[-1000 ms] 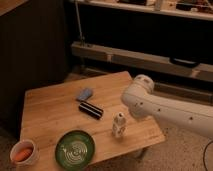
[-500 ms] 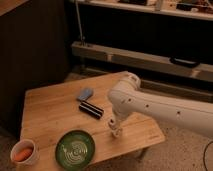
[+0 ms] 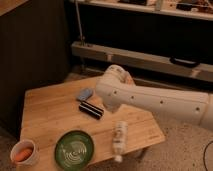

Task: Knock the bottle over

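Note:
The bottle is small and clear with a pale cap and a whitish label. It lies on its side on the wooden table, near the front right edge, with one end pointing toward the front edge. My gripper is at the end of the white arm, which reaches in from the right. The gripper hangs above the table between the black oblong box and the bottle, apart from the bottle. The arm's own bulk mostly hides it.
A green plate lies at the table's front, left of the bottle. A white cup with something orange in it stands at the front left corner. A small blue-grey object lies behind the black box. Dark shelving stands behind the table.
The bottle stood upright before and now lies on its side near the front right edge. The arm swept left across the bottle's spot and has since lifted a little.

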`<state>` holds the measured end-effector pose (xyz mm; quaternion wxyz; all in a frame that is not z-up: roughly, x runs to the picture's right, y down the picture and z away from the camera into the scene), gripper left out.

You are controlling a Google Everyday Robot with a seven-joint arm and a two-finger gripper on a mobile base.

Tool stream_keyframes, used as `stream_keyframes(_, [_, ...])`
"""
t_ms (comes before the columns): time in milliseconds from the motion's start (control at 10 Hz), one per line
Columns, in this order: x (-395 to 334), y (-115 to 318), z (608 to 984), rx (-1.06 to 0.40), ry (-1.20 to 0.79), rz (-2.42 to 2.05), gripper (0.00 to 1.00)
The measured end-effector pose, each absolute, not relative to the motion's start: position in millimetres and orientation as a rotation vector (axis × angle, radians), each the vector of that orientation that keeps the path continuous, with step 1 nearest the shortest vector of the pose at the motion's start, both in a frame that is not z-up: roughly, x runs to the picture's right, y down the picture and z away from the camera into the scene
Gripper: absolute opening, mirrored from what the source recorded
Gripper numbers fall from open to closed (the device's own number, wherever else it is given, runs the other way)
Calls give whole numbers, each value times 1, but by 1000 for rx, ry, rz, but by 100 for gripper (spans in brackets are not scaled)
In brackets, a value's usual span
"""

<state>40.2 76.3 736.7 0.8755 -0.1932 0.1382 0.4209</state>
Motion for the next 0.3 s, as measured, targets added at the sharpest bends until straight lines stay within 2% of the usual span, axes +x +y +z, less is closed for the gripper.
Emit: stream_keyframes(300, [39,70,741,-397,279,882,20])
